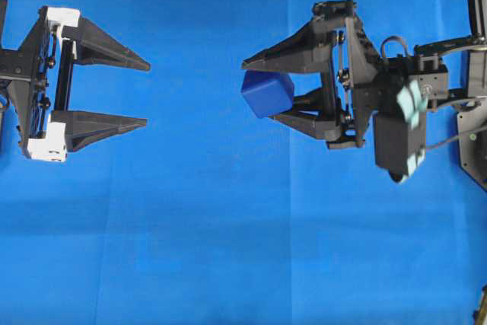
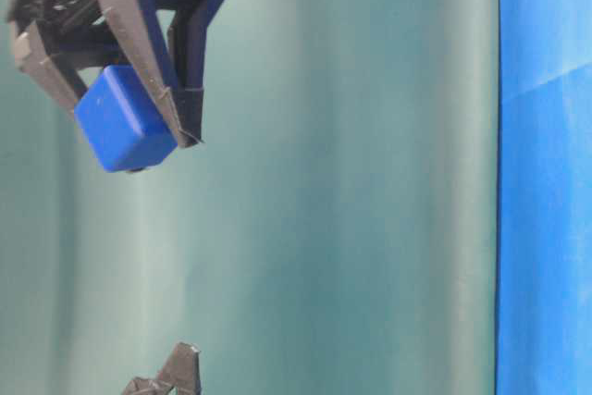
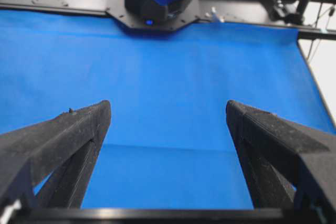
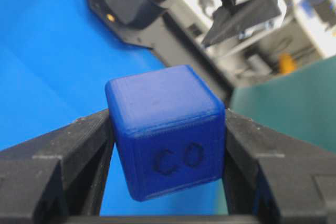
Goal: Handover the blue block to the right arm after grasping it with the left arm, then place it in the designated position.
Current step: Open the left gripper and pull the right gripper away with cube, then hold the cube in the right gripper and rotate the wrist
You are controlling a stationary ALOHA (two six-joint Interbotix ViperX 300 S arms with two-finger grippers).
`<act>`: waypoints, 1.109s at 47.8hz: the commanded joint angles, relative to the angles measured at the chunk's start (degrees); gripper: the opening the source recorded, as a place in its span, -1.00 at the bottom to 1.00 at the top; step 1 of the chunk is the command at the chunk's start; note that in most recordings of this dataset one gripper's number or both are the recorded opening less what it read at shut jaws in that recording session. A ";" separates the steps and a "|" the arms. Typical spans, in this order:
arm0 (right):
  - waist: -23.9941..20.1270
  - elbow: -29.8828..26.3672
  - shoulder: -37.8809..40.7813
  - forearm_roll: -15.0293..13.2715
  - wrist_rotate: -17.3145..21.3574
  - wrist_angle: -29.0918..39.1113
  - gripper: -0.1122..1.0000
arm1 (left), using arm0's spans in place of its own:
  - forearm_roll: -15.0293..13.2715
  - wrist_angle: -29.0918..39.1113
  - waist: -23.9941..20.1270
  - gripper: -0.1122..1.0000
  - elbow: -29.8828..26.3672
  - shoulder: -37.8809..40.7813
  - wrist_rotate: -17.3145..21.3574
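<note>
- We see the surface (image 1: 228, 249), covered edge to edge in a bright blue tablecloth (image 3: 168, 103) with faint fold lines running across it.
- We find the right arm (image 1: 403, 104), black with a pale teal wrist casing, reaching in from the right edge of the surface in the overhead view, its pincer pointing toward the left edge.
- We find the left arm (image 1: 34, 81), black with white plastic brackets, at the left edge of the surface, well apart from the right arm.
- The right pincer (image 1: 262, 89) is clamped on the blue block: in the right wrist view one black finger (image 4: 58, 156) presses each side face of the cube.
- The left pincer (image 1: 144, 90) stands with its two pointed fingers spread wide apart and nothing between them; in the left wrist view only tablecloth shows in the gap.
- The blue block (image 4: 165, 129), a small dark-blue cube with rounded edges, sits near the tips of the right pincer, tilted, right of the surface's middle in the overhead view. The table-level view (image 2: 125, 127) shows it held up in the air. Its face toward the right wrist camera bears embossed marks that read like "CO".
</note>
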State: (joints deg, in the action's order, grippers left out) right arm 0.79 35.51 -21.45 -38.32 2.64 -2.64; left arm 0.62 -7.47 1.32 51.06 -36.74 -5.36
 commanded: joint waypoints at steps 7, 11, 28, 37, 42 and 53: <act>-0.09 -0.35 -1.76 2.20 14.85 1.93 -0.02 | -0.09 -0.26 -0.09 0.87 -0.88 -0.18 0.09; -0.26 -0.18 -1.93 2.20 20.92 2.55 -0.02 | 0.00 -0.35 -0.18 0.87 -0.88 -0.18 0.09; -0.26 0.35 -3.16 2.20 32.87 2.90 -0.02 | -0.09 -0.35 -0.18 0.87 -0.97 -0.18 0.35; -0.35 0.35 -3.16 2.20 32.96 3.16 -0.02 | -0.09 -0.35 -0.09 0.87 -0.97 -0.18 0.35; -0.26 0.35 -3.16 2.20 33.05 3.25 -0.02 | 0.00 -0.35 -0.09 0.87 -0.97 -0.18 0.35; -0.35 0.35 -3.25 2.20 33.13 3.25 -0.02 | 0.00 -0.35 -0.09 0.87 -0.97 -0.09 0.35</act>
State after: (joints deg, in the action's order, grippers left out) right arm 0.53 36.56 -23.55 -36.30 35.68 0.79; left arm 0.62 -7.47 1.32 51.06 -36.65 -5.10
